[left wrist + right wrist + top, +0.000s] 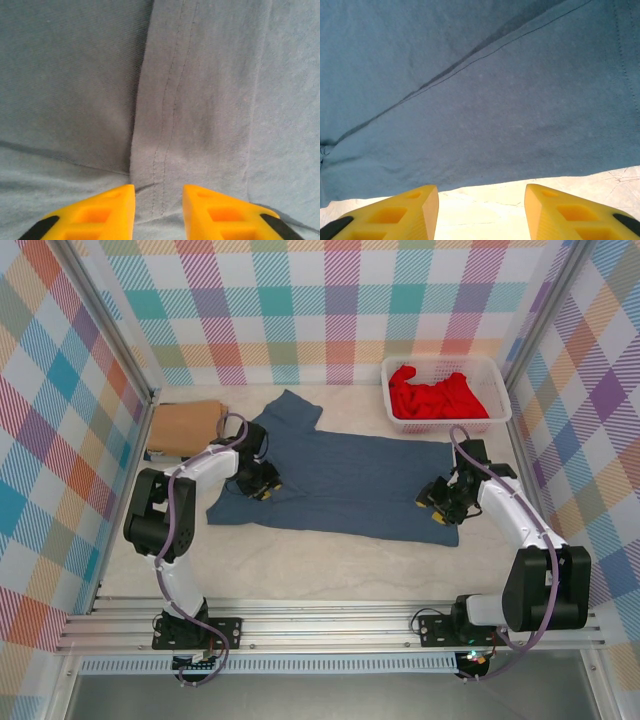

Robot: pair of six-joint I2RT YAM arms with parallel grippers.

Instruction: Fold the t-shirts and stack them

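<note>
A slate blue t-shirt (350,475) lies spread flat across the middle of the table. My left gripper (262,490) is down on its left part, near a sleeve. In the left wrist view the yellow fingers (159,192) stand a little apart, with a stitched hem of the blue cloth (200,100) lying between the tips. My right gripper (435,502) hovers at the shirt's near right edge. Its fingers (481,192) are about half open over bare table, just short of the blue hem (470,100). A tan-brown t-shirt (185,427) lies folded at the back left. A red t-shirt (435,395) is bunched in the basket.
The white slotted basket (500,405) stands at the back right against the checked wall. Checked walls close in the table on three sides. A metal rail runs along the near edge by the arm bases. Pale tabletop (485,210) shows in front of the blue shirt.
</note>
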